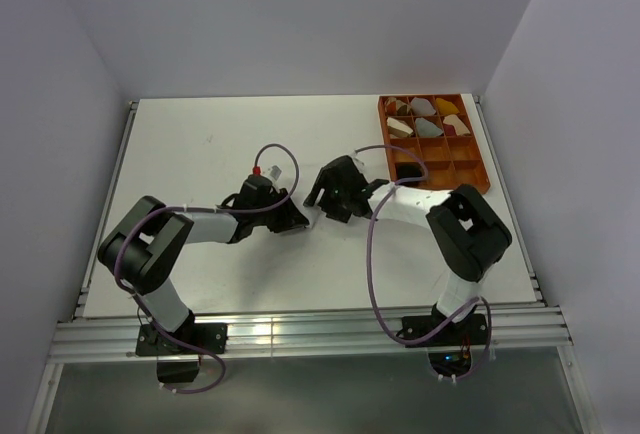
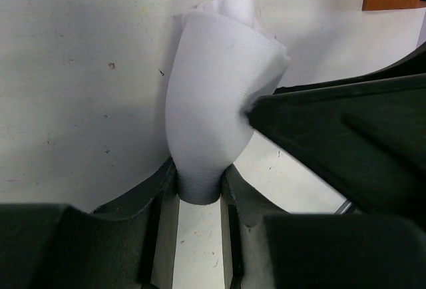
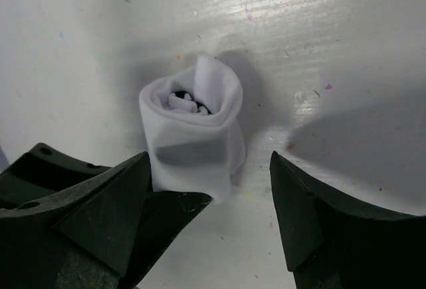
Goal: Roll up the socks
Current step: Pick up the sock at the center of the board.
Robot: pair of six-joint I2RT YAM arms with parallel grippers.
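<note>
Two grippers meet mid-way across the table (image 1: 200, 144) from above, left gripper (image 1: 296, 218) facing right gripper (image 1: 320, 206). Left wrist: the socks (image 2: 213, 102), a white roll, clamped at the near end, long axis pointing away. Right wrist: jaws wide and empty, roll dead ahead, black peeking from its core.

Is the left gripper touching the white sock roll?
Touching. In the left wrist view, the left gripper pinches the white sock roll by its lower end.
</note>
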